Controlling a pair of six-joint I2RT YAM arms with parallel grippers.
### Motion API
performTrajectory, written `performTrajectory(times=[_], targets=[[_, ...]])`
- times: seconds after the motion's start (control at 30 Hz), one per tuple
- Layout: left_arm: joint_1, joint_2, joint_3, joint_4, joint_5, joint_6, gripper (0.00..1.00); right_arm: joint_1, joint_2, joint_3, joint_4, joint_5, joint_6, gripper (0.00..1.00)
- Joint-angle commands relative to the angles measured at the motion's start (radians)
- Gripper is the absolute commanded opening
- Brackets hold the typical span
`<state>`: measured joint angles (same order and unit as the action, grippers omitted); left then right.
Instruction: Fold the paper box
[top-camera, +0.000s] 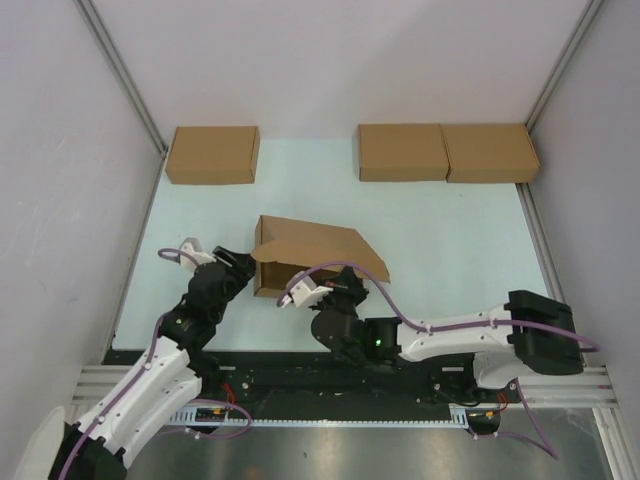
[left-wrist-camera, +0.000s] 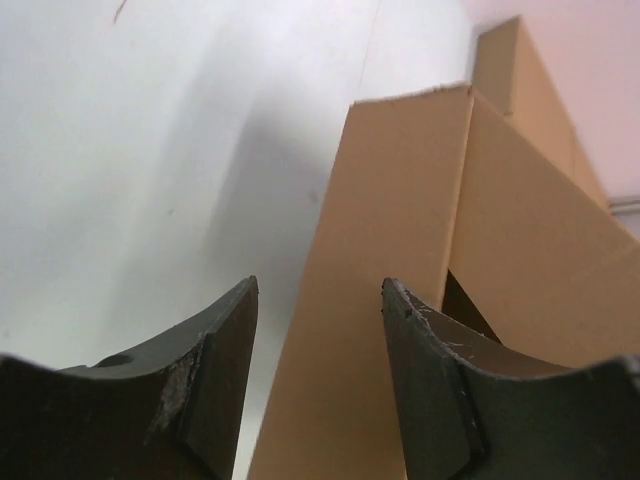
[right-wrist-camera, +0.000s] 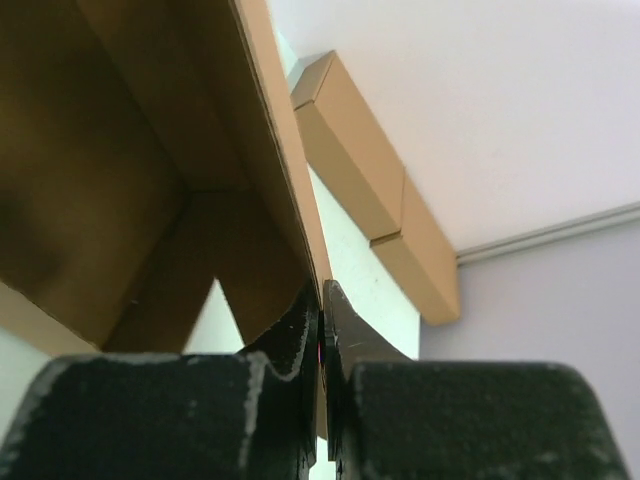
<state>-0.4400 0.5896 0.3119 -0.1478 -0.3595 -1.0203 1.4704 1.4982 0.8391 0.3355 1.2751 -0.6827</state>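
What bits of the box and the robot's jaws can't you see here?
- Top view: the inside of the box, hidden under its own top panel; the right jaws' tips, hidden under the right arm.
- Left wrist view: whether the open left jaws touch the box; one finger covers that spot.
- Right wrist view: most of the box, cut off by the top and left edges.

The paper box (top-camera: 315, 252) is placed mid-table (top-camera: 450, 240); behind it, a single cardboard box (top-camera: 212, 154) is set left, a touching pair of boxes (top-camera: 420, 152) right.
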Motion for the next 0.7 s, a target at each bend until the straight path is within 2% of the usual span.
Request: performTrajectory(times=[0.0,0.27,0.53,0.67], targets=[[0.009,-0.002,0.087,-0.026,-0.067,-0.001,0.58,0.025,-0.023,0.018,-0.418,-0.039,0.313,0.00],[0.011,-0.007,0.026,-0.035,-0.047,-0.038,0.58,0.082,0.063,0.003,-0.489,-0.082,0.469,0.00],[0.011,0.056,-0.059,0.056,0.043,-0.083,0.56,0.093,0.082,0.003,-0.516,-0.187,0.517,0.00],[0.011,0.064,-0.079,0.063,0.031,-0.093,0.56,0.102,0.091,0.003,-0.581,-0.209,0.566,0.00]])
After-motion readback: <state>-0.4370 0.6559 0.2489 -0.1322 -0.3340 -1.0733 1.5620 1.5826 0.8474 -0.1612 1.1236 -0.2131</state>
